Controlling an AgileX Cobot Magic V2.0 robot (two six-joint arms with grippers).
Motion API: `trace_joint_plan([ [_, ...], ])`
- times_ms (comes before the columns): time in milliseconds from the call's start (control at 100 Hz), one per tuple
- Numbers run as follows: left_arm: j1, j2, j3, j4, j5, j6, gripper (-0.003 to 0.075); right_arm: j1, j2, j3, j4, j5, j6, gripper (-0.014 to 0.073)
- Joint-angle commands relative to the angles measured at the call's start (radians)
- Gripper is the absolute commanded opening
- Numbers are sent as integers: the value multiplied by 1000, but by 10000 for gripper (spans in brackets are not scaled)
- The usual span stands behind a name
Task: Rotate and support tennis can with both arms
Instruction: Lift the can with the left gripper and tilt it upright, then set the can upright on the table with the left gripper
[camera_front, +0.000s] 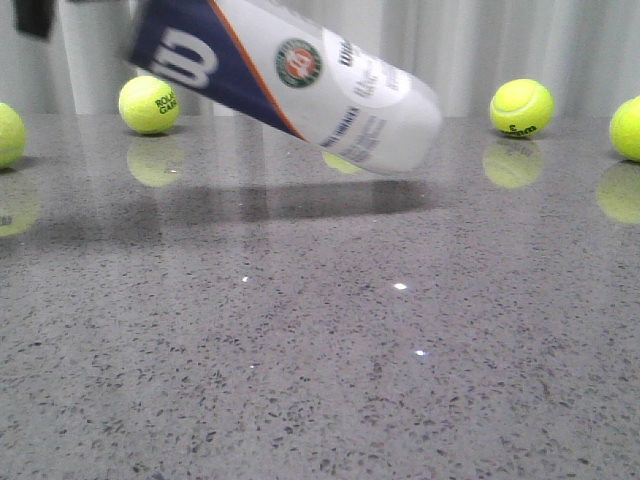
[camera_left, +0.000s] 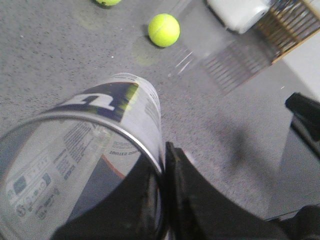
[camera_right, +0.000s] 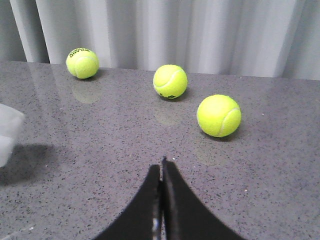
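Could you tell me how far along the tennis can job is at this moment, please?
Done: the tennis can is off the table, tilted in the air with its shadow beneath it. In hand: the left gripper is clamped on the can's open metal rim, carrying it alone. Left: the right gripper is shut and empty over the table, facing three tennis balls, so the two-arm support has not yet begun.

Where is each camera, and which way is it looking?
Front: low at the table edge, facing forward at the tilted, lifted can; no end effector clearly shows.
Left wrist: on the left arm, looking along the can its left end effector grips.
Right wrist: above the shut right end effector, facing three balls.
Front and left wrist share the can.
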Motion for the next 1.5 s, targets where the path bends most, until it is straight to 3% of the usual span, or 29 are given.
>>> trace_joint_plan([
  [0,3,-99,-94,161,-3,-128,-21,-8,0,-27,9,-79,-1,-66],
  [200,3,-188,-235,557,71,-336,-21,-8,0,-27,9,-79,-1,-66],
  [340,3,-219,-291,724,127,-424,-21,-8,0,-27,9,-79,-1,-66],
  [580,3,-228,-302,875,245,-485,-21,-8,0,-27,9,-79,-1,-66],
  [860,3,-229,-302,940,247,-526,-15,-8,0,-27,9,-79,-1,-66],
  [980,1,-227,-302,927,245,-526,102,-8,0,-27,9,-79,-1,-66],
  [1130,1,-212,-304,916,227,-526,378,-8,0,-27,9,-79,-1,-66],
  [1220,1,-195,-317,912,215,-526,483,-8,0,-27,9,-79,-1,-66],
  [1290,1,-175,-342,907,213,-526,517,-8,0,-27,9,-79,-1,-66],
  [1490,1,-89,-453,902,225,-524,514,-8,0,-27,9,-79,-1,-66],
])
